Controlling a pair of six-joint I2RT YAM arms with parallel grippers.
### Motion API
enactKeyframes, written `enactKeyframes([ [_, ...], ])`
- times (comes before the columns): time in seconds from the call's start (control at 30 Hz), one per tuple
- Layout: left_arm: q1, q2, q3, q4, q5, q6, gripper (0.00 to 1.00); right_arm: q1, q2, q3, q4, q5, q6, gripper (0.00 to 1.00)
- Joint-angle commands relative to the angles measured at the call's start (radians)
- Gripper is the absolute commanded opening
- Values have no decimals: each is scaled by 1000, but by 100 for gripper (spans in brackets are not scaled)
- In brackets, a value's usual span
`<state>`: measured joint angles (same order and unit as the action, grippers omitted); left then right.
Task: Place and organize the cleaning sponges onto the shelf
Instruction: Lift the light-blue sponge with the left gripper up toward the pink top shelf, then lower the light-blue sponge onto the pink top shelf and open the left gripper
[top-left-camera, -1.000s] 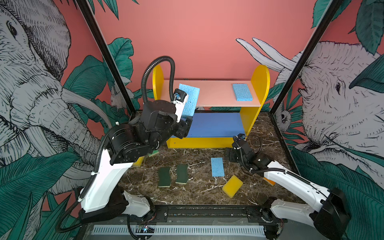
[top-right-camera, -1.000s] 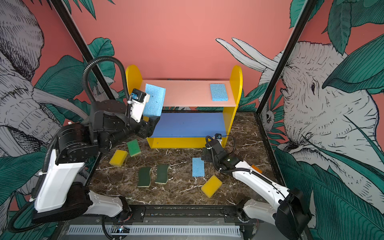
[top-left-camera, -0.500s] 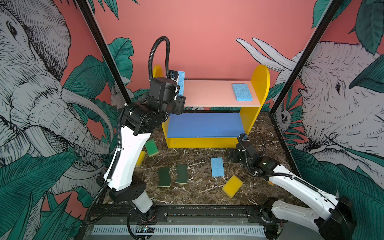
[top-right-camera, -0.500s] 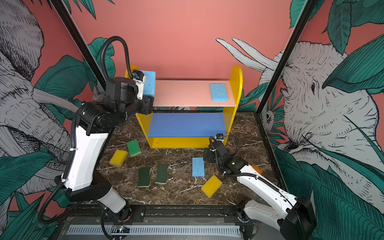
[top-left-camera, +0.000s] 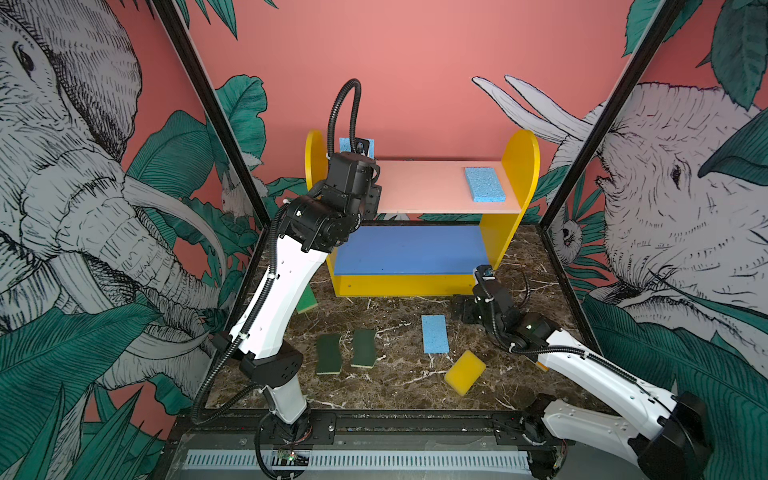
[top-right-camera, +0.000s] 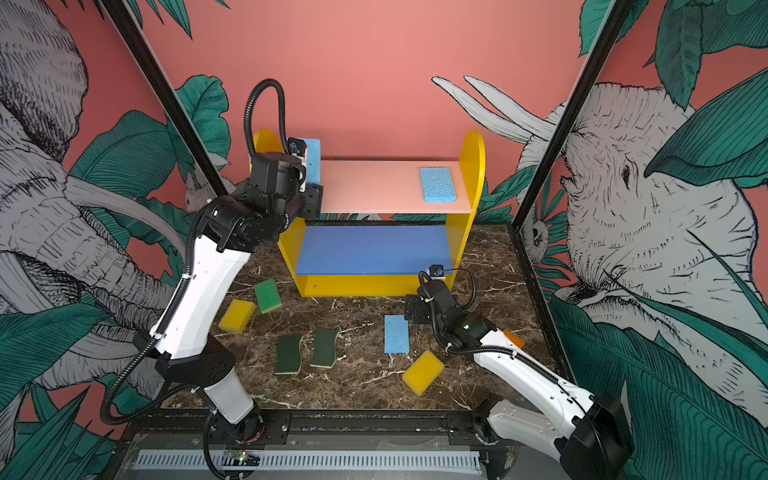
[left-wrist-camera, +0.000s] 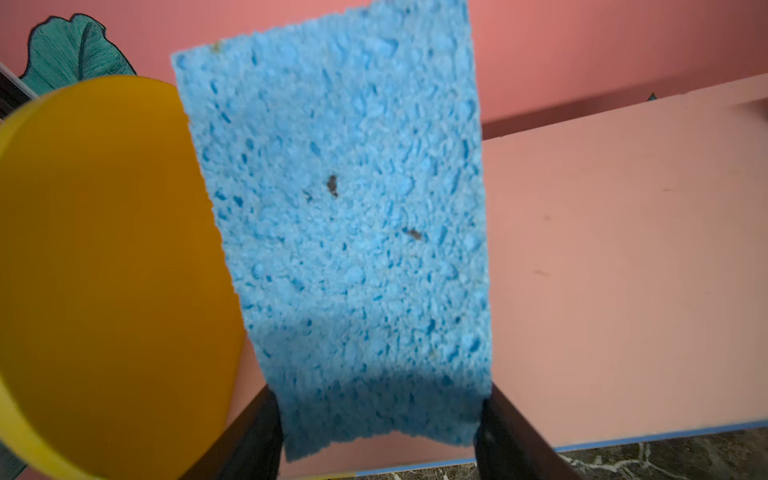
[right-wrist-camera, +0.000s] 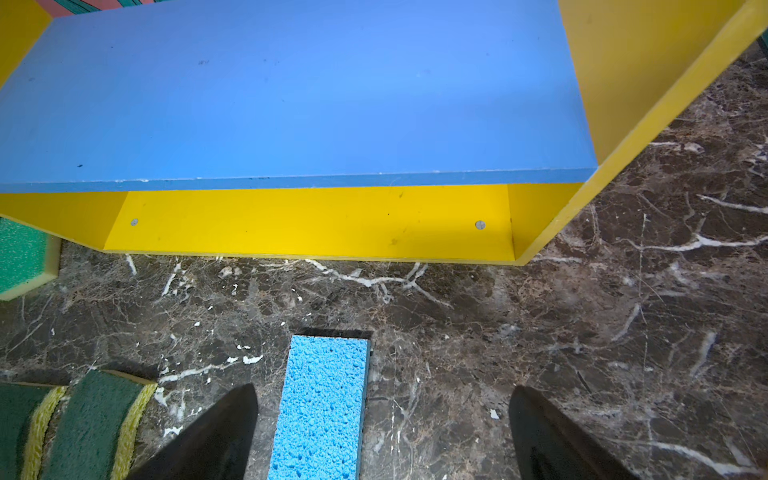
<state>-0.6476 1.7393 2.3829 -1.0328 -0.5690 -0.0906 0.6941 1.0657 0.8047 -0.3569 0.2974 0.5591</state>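
Note:
My left gripper (left-wrist-camera: 380, 415) is shut on a light-blue sponge (left-wrist-camera: 345, 232), held upright over the left end of the shelf's pink top board (top-left-camera: 424, 187), close beside the yellow side panel (left-wrist-camera: 104, 266). Another light-blue sponge (top-right-camera: 437, 185) lies flat at that board's right end. My right gripper (right-wrist-camera: 382, 392) hangs open low over the floor, with a third light-blue sponge (right-wrist-camera: 322, 407) lying between its fingers, nearer one of them. On the floor also lie two wavy dark-green sponges (top-right-camera: 288, 353) (top-right-camera: 324, 348), two yellow ones (top-right-camera: 423, 372) (top-right-camera: 237, 315), a bright green one (top-right-camera: 267, 295) and an orange one (top-right-camera: 514, 338).
The shelf's blue middle board (top-right-camera: 374, 249) and yellow base (right-wrist-camera: 307, 220) carry nothing. The left arm (top-left-camera: 282, 291) leans across the shelf's front left corner. Black frame posts (top-left-camera: 208, 112) and patterned walls close in the marble floor (top-left-camera: 399, 307).
The left arm has swung the light-blue sponge back, from in front of the shelf to the top board's left end. The right gripper has barely moved.

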Motion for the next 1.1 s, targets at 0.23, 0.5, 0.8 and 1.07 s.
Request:
enactKeyframes([
  [0.23, 41, -8, -46, 43, -34, -46, 69, 8, -18, -4, 50, -5, -37, 97],
  [0.5, 54, -3, -76, 37, 19, -72, 70, 7, -6, 0, 54, -14, -33, 97],
  [0.8, 54, -37, -123, 35, 33, -92, 73, 7, -1, 5, 53, -18, -30, 97],
  [1.07, 54, -7, -120, -4, -20, -96, 76, 7, 0, 8, 50, -20, -23, 97],
])
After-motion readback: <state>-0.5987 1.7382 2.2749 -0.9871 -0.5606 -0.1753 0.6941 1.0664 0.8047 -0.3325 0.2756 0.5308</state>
